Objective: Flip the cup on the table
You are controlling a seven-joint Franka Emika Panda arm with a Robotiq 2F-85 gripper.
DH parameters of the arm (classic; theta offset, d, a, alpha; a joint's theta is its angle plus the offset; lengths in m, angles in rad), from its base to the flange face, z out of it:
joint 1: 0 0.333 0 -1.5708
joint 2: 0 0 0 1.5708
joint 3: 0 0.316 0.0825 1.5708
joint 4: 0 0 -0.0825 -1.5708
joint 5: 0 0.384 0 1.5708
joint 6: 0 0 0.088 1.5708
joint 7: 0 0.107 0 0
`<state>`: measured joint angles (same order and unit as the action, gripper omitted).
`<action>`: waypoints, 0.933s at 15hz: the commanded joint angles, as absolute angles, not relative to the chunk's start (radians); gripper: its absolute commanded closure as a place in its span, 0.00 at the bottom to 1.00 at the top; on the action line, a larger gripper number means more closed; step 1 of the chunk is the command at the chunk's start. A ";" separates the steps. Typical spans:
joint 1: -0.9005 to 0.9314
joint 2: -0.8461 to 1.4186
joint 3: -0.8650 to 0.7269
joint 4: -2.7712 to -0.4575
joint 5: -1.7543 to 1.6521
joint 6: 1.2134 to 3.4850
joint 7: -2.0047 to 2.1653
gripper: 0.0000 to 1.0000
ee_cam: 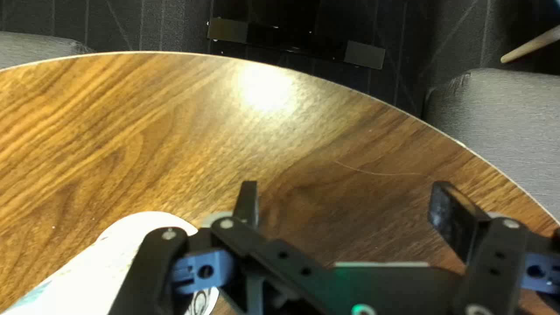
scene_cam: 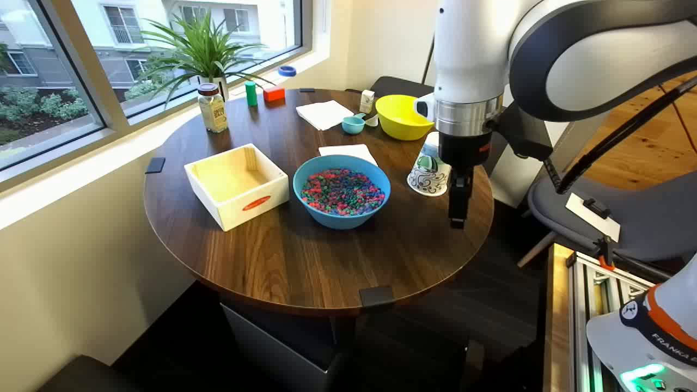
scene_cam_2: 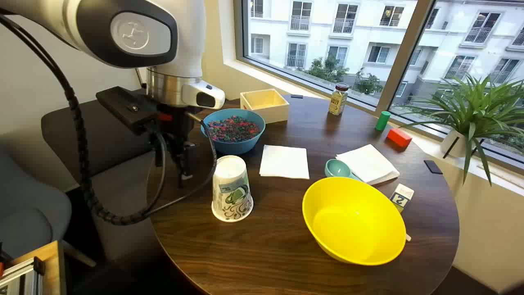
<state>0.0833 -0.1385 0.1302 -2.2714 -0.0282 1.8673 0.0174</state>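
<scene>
The cup (scene_cam: pixel 428 175) is a white paper cup with a green, blue and dark swirl print. It stands mouth down, wide rim on the dark brown round table (scene_cam: pixel 261 261), near the table's edge; it also shows in an exterior view (scene_cam_2: pixel 231 192). My gripper (scene_cam: pixel 458 220) hangs pointing down beside the cup, above the table; it also shows in an exterior view (scene_cam_2: pixel 184 178). In the wrist view the gripper (ee_cam: pixel 343 197) has its fingers wide apart with bare wood between them. The cup (ee_cam: pixel 103 267) lies outside the left finger, partly hidden by it.
A blue bowl (scene_cam_2: pixel 235 146) of coloured bits and a wooden box (scene_cam: pixel 237 182) stand near the cup. A yellow bowl (scene_cam_2: pixel 352 221), white napkins (scene_cam_2: pixel 284 162), a teal scoop (scene_cam: pixel 353 125) and a spice jar (scene_cam: pixel 212 109) are also on the table. A cable (scene_cam_2: pixel 180 200) hangs near the cup.
</scene>
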 commanded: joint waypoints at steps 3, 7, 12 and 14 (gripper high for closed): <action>0.091 -0.138 0.123 -2.270 -0.029 1.866 0.019 0.00; 0.091 -0.138 0.123 -2.270 -0.029 1.866 0.019 0.00; 0.086 -0.279 0.129 -2.255 -0.064 1.855 0.124 0.00; 0.075 -0.337 0.124 -2.250 -0.046 1.839 0.186 0.00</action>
